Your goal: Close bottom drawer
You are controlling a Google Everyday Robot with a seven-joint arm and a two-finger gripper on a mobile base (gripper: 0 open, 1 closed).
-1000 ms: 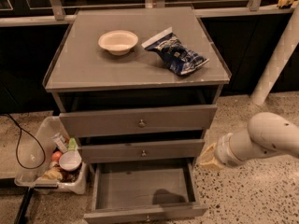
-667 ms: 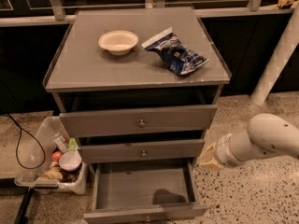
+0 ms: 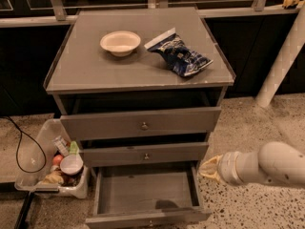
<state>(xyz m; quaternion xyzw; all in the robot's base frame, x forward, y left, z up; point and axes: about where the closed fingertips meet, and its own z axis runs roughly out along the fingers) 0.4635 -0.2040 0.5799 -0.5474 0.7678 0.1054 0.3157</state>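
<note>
Speckled floor [image 3: 248, 123]; bowl [image 3: 120, 42] on grey tabletop [image 3: 86, 66]; bottom drawer [image 3: 143, 192] open, hand [image 3: 206, 168] at its 3 o'clock, grip unclear.

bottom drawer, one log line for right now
bottom drawer: open | pincer: just right of drawer, contact unclear | closing: not done

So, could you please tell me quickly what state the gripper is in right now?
Gripper: shut; it is beside the right wall of the open bottom drawer.
</note>
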